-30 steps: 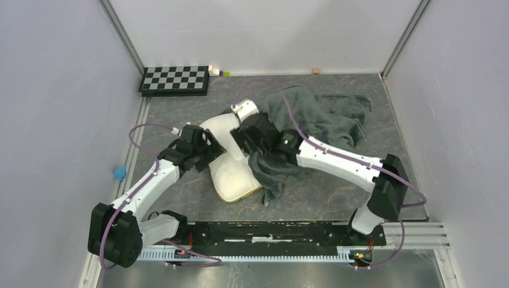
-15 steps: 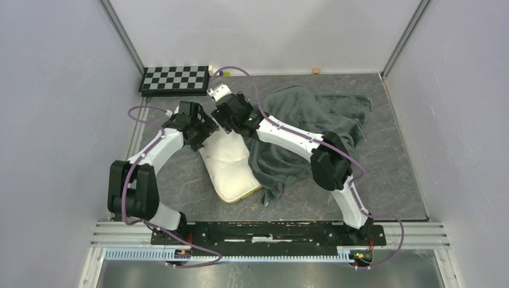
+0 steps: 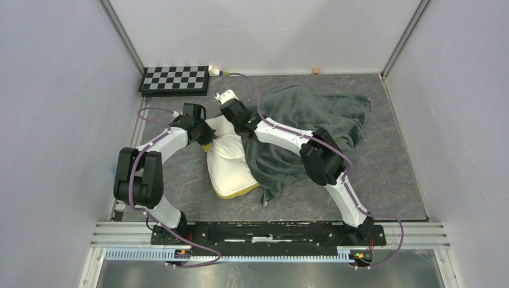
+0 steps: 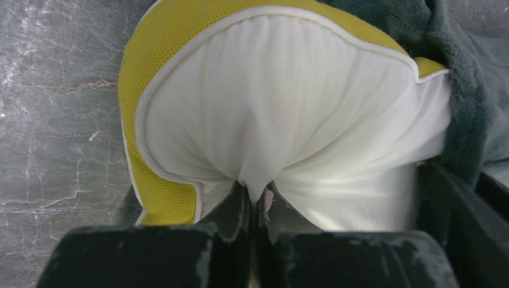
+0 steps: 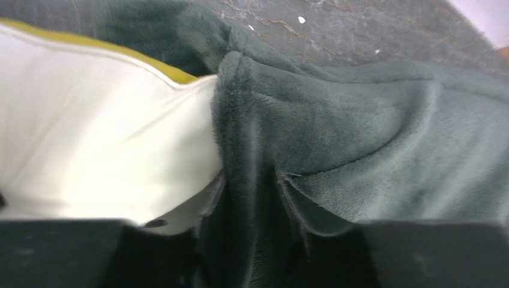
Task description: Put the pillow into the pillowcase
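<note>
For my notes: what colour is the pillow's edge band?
Yellow; the band of the pillow shows best in the left wrist view.

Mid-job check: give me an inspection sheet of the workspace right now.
Surface: grey marbled table; no spill seen.
Job's things: pillow mostly exposed, its right side covered by the pillowcase, white side up.
Clutter: checkerboard and small blocks at the far edge.
Grippers: left gripper shut on pillow cloth; right gripper closing on a pillowcase fold.
Cables: purple cables loop along both arms; no snag seen.
Surroundings: plain grey walls; nothing else seen.
</note>
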`<state>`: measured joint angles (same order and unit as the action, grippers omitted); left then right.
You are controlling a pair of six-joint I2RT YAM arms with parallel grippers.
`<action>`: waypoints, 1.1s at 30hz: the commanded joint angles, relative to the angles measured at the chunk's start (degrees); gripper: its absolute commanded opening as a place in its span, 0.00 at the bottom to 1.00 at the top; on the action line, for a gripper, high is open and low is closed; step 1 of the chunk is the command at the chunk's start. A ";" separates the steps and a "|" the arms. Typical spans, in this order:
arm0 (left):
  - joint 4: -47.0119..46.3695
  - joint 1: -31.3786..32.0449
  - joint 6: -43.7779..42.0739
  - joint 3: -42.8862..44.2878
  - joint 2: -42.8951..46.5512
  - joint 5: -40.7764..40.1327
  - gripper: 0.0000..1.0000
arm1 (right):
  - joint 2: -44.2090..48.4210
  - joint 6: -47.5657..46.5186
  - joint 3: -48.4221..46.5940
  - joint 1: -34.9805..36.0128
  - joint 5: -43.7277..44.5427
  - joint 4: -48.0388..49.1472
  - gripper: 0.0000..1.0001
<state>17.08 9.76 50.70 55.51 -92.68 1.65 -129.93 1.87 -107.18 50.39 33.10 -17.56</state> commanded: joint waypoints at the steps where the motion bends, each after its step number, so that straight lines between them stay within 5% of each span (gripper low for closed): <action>1: -1.51 1.11 -2.57 -2.38 0.77 3.09 0.02 | -0.61 2.06 -7.58 -0.17 -2.61 -0.38 0.24; 7: -6.60 7.79 -1.57 -1.36 5.70 6.41 0.02 | 6.58 6.22 -11.80 2.49 -11.47 -0.24 0.01; 10: -8.55 10.84 -0.61 0.56 8.71 5.44 0.02 | 10.38 8.97 -10.51 4.62 -15.56 0.37 0.00; 18: -7.64 8.59 3.20 1.80 8.61 6.05 0.02 | 22.94 12.84 14.00 4.99 -14.00 6.50 0.00; 20: -7.68 8.52 3.03 1.58 7.91 6.35 0.02 | 23.33 11.75 16.97 4.98 -13.98 6.12 0.15; 23: -7.28 8.52 2.04 1.61 6.80 6.28 0.02 | 22.66 9.28 17.04 5.04 -14.14 2.63 0.55; 25: -6.40 8.34 0.87 2.06 6.00 5.54 0.02 | 23.79 7.73 17.97 5.05 -13.67 1.22 0.72; 31: -4.64 7.56 -0.64 2.83 5.35 6.35 0.02 | 31.22 2.82 26.79 7.00 -13.04 1.67 0.98; 33: -4.18 7.56 -0.85 2.94 5.56 6.58 0.02 | 31.84 1.29 29.22 8.10 -11.30 1.96 0.98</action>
<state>14.31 17.34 50.92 55.46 -87.72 5.58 -102.56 7.31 -81.28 56.82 20.05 -17.04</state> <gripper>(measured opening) 0.053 0.971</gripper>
